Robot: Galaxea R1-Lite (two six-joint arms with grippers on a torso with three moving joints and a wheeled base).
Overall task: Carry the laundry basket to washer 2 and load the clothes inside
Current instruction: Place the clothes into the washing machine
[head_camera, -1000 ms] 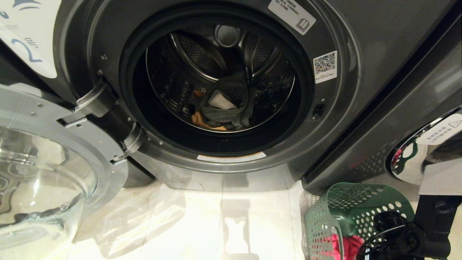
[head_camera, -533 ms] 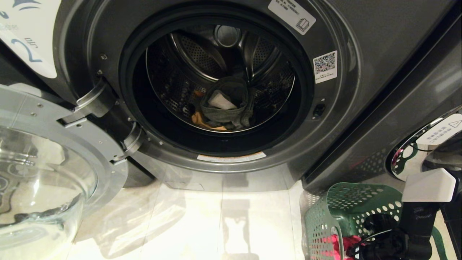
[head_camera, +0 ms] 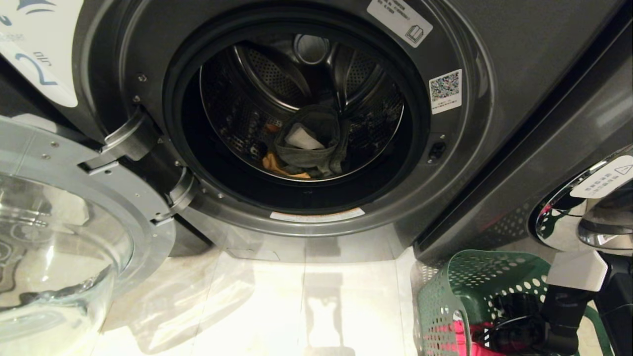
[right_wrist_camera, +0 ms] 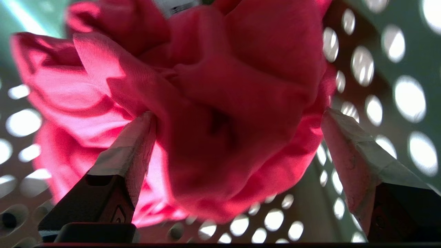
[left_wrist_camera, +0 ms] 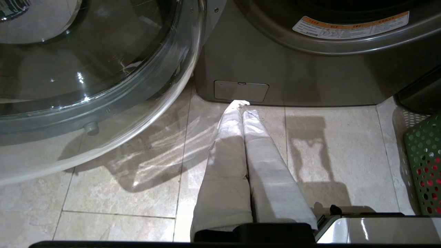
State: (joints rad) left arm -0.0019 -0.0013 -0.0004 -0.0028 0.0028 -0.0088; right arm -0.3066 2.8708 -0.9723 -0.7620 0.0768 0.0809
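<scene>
The floor point(left_wrist_camera: 103, 193) under the left pincer point(left_wrist_camera: 243, 104) is made of big pale tiles, the colour of sand, with thin dark lines between them. A line runs along each side of the pincer. Strong light falls on the tiles and makes them shine, with bright wavy streaks point(left_wrist_camera: 155, 151) near the pincer. A grey shadow point(left_wrist_camera: 306, 137) lies on the tile just beside it. Beyond the right pincer point(right_wrist_camera: 237, 131) and higher up stands another dark grey machine point(head_camera: 544, 148). It has a shiny silver ring point(head_camera: 559, 222) on its front and a white sticker point(head_camera: 603, 178) on that.
</scene>
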